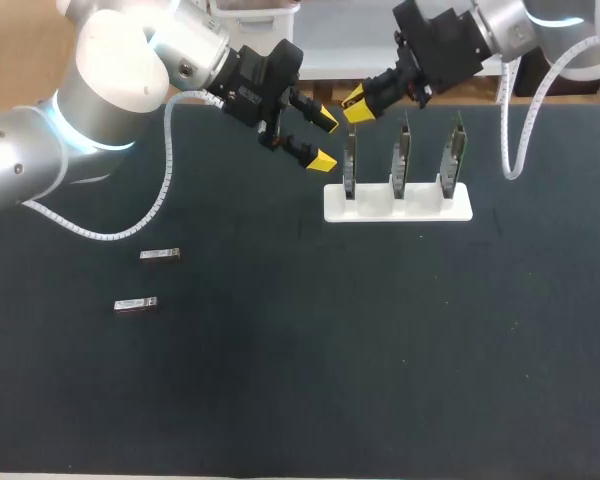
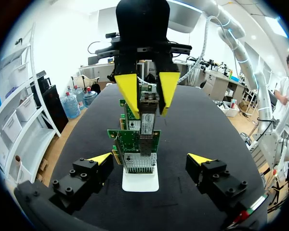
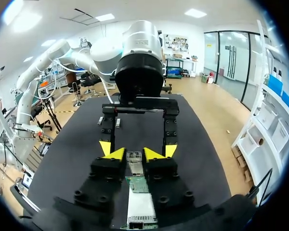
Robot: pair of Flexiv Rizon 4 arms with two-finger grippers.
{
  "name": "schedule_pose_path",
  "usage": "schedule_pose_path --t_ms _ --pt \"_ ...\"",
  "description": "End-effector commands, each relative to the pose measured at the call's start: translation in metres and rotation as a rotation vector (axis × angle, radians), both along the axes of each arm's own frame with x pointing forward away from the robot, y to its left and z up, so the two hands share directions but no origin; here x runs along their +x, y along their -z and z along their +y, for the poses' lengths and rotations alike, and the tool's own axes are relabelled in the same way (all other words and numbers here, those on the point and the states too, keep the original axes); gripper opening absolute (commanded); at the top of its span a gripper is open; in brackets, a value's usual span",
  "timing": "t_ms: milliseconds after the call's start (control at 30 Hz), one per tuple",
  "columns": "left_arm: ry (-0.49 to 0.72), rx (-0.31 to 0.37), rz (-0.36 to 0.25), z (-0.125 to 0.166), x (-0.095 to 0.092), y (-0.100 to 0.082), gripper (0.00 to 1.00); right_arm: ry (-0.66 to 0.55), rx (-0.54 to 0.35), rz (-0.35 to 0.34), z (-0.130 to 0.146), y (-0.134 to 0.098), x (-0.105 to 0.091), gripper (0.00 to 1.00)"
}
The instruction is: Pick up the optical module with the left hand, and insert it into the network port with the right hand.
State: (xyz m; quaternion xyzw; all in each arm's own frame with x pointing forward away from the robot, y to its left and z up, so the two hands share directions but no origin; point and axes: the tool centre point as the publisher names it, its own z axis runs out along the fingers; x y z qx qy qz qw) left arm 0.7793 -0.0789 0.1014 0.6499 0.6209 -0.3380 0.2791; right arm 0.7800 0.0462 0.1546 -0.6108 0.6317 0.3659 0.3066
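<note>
Showing the optical module (image 2: 147, 118) released between the opening yellow fingers of the right hand (image 1: 358, 105), with the lower end meeting the network port (image 2: 145, 144) on the end card (image 2: 129, 139) of the white stand (image 1: 420, 205); depth of seating not discernible. Showing also the left hand (image 1: 321, 141) released, fingers spread wide, just beside that card and grasping nothing. Marks one spare module (image 1: 160, 255) and a second spare module (image 1: 136, 304) lying flat on the desk (image 1: 380, 350), well apart from both hands.
</note>
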Motion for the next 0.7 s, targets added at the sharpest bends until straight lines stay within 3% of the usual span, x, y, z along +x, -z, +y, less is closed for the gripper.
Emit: schedule_pose_path --t_ms 33,200,433,467,500,533,700 --pt "0.002 0.006 0.004 -0.001 0.002 -0.001 1.0 0.005 -0.002 -0.003 0.0 -0.002 -0.003 1.0" --pt "0.002 0.006 0.004 -0.001 0.002 -0.001 1.0 0.005 0.014 -0.008 -0.001 -0.013 -0.008 1.0" --pt "0.002 0.006 0.004 -0.001 0.002 -0.001 1.0 -0.01 0.021 0.042 -0.002 -0.019 -0.008 1.0" --pt "0.002 0.006 0.004 -0.001 0.002 -0.001 1.0 -0.006 0.017 0.046 -0.002 -0.018 -0.008 0.45" --pt "0.002 0.006 0.004 -0.001 0.002 -0.001 1.0 -0.003 0.01 0.048 -0.002 -0.017 -0.007 0.26" --pt "0.002 0.006 0.004 -0.001 0.002 -0.001 1.0 -0.004 0.004 0.048 -0.001 -0.017 -0.007 0.0" --pt "0.002 0.006 0.004 -0.001 0.002 -0.001 1.0 -0.004 -0.003 0.047 0.002 -0.013 -0.004 0.0"
